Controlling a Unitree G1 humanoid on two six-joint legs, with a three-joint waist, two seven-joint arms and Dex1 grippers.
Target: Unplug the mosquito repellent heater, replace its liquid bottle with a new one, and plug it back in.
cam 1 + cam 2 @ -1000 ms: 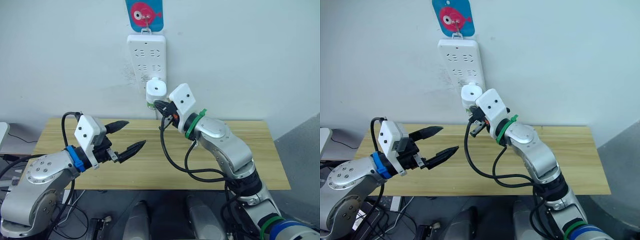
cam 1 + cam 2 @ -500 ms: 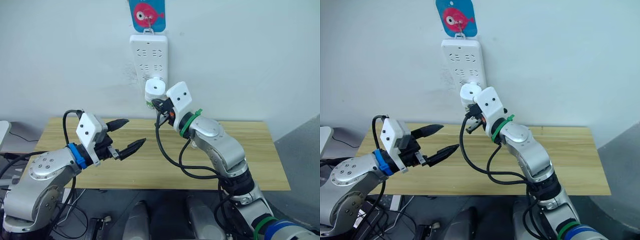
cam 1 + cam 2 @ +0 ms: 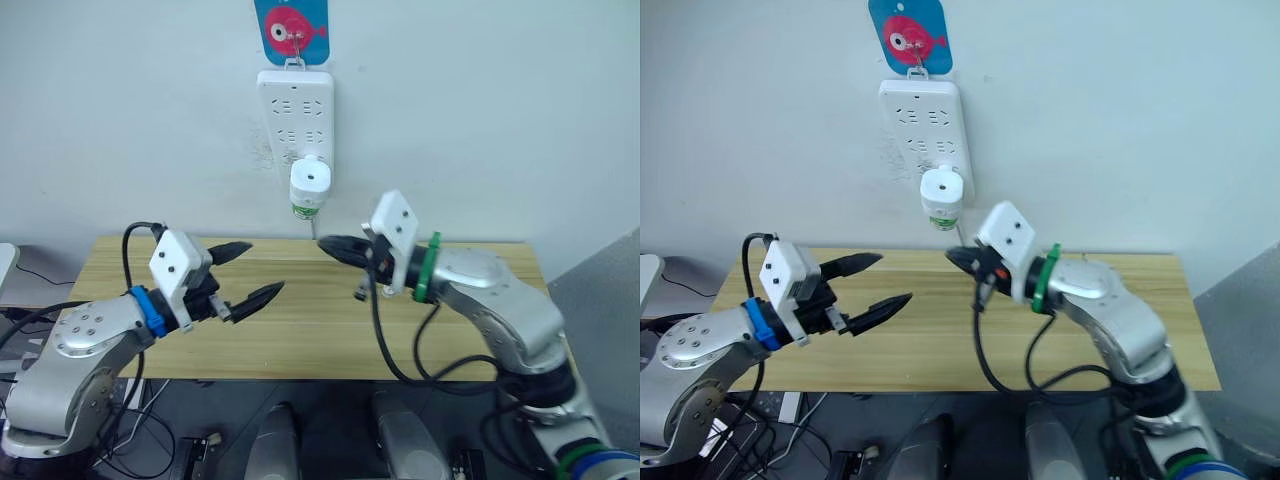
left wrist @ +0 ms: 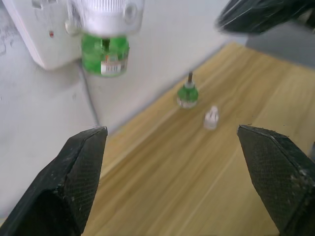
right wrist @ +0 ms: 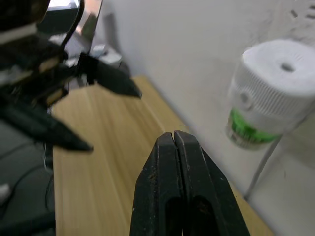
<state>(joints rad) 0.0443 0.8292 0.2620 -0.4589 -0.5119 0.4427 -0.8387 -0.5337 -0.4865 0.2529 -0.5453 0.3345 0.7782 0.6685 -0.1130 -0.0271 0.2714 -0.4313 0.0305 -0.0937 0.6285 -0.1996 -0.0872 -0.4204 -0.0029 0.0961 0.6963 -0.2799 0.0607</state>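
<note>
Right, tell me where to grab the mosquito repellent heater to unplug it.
Grip the mosquito repellent heater across its rounded white sides, coming head-on from the front. It juts from the power strip on the wall with the green bottle hanging beneath, so pull straight outward.

table: light wood (image 3: 300, 335), against wall
on it: green bottle w/ wick (image 4: 188, 95); white cap (image 4: 211, 117) at its 4 o'clock

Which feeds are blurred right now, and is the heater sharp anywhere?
Left wrist view: top-corner right gripper smeared, heater soft, small bottle on the table fairly readable. Right wrist view: heater and left gripper out of focus. Left eye view: heater sharp, lighting even.
</note>
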